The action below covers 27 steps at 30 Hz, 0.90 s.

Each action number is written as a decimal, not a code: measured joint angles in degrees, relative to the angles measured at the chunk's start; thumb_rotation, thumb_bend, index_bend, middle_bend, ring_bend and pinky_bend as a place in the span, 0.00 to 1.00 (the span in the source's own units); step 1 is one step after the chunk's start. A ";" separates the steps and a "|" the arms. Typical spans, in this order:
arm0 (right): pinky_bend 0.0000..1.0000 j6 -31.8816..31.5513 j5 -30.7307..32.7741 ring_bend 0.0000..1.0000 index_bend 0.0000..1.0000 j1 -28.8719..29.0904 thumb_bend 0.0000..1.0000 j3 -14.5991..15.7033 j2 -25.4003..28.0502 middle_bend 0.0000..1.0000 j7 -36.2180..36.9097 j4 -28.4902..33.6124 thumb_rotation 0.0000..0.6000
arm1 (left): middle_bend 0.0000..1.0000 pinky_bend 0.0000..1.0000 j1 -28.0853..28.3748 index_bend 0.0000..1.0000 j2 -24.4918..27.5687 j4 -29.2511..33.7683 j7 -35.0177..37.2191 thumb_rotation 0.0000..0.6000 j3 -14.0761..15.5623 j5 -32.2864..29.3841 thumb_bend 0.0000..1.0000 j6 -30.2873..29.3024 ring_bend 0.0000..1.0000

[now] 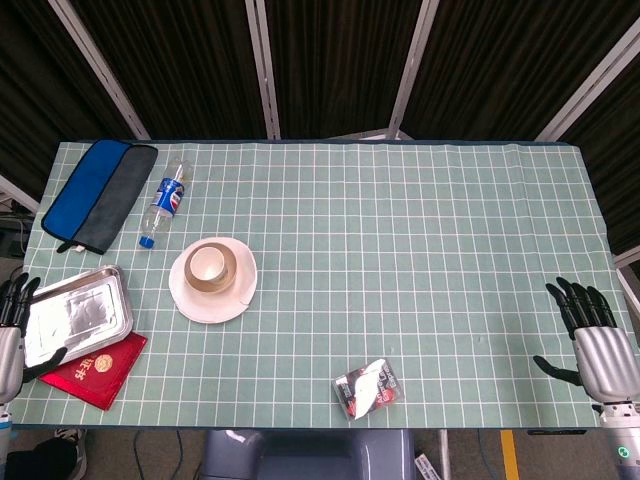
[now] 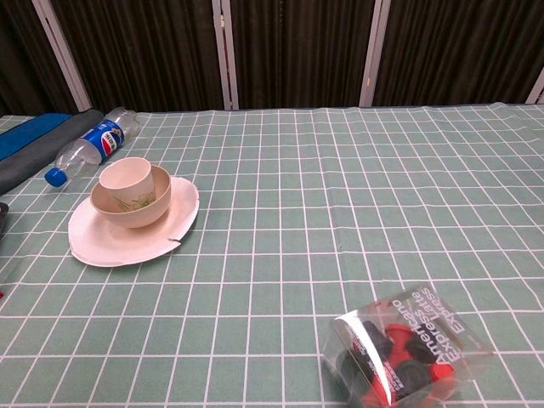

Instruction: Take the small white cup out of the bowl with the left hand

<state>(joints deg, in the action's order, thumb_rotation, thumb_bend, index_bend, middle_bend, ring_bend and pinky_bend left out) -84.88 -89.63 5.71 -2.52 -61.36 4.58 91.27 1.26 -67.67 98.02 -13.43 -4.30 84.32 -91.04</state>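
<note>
The left robot hand [image 1: 12,335] hangs at the near left edge of the surface [image 1: 420,260], fingers spread, holding nothing. Just beside it lie a metal tray [image 1: 78,313] and a red booklet [image 1: 95,370]. Further out from it, the small white cup [image 1: 208,263] sits upright inside the bowl [image 1: 211,268], on a white plate [image 1: 213,282]. The right robot hand [image 1: 598,345] is far across, fingers apart, empty.
</note>
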 measured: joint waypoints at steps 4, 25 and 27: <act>0.00 -0.25 -0.20 0.00 0.04 -0.07 0.03 0.03 -0.14 0.00 0.36 -0.36 1.00 | 0.00 0.00 0.12 0.00 0.11 0.11 0.48 1.00 -0.03 -0.52 0.03 0.54 0.00; 0.00 -0.70 0.07 0.00 0.04 -0.29 0.03 -0.22 0.39 0.00 1.44 0.06 1.00 | 0.00 0.00 3.04 0.17 -1.25 -0.52 0.08 1.00 -1.26 -0.76 0.06 3.55 0.00; 0.00 -0.71 0.01 0.00 0.04 -0.30 0.03 -0.21 0.52 0.00 1.68 0.08 1.00 | 0.00 0.00 4.47 0.25 -1.97 -0.68 -0.55 1.00 -1.98 -1.29 0.10 5.19 0.00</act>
<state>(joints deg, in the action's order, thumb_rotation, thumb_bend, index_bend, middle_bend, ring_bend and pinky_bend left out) -85.59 -89.62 5.41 -2.74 -60.84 6.27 91.35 5.73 -69.64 97.33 -13.98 -6.28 83.03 -85.85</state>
